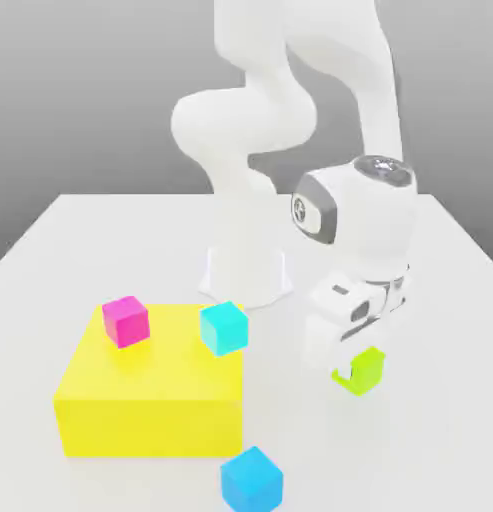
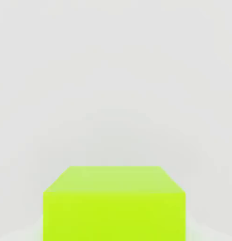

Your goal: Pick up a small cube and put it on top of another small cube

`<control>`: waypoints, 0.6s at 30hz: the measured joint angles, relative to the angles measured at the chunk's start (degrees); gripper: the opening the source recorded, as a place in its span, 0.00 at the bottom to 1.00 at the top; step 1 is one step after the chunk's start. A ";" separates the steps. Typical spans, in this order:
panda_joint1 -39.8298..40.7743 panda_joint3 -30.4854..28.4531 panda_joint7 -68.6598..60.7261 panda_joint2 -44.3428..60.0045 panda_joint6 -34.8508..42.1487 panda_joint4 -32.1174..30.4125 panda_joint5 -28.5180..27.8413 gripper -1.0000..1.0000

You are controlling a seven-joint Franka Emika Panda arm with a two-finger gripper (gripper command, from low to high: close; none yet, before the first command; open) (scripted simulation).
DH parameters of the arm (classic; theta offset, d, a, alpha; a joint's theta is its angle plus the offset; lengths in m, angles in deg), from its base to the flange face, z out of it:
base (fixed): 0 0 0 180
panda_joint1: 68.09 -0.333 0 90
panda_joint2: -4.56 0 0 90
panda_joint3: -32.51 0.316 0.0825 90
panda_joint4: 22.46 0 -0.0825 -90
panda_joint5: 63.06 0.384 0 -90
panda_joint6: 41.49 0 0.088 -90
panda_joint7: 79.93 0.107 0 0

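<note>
The small cube is lime-green and rests on the white table at the exterior view's right. My gripper has come straight down onto it, and the white hand covers the cube's left side. In the hand view the lime cube sits very close under the hand, its top face and one side showing. A cyan cube stands on the right part of a big yellow block. On that block's left part stands a magenta cube.
A blue cube lies on the table in front of the yellow block. The arm's round base stands behind the block, at the table's middle. The table's edges run along the far left and right.
</note>
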 joint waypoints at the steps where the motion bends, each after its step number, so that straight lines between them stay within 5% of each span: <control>1: -0.79 -0.58 -2.04 -1.28 1.45 0.32 -0.15 0.00; 18: 27.70 -27.19 -44.64 -32.97 34.76 3.21 -17.32 0.00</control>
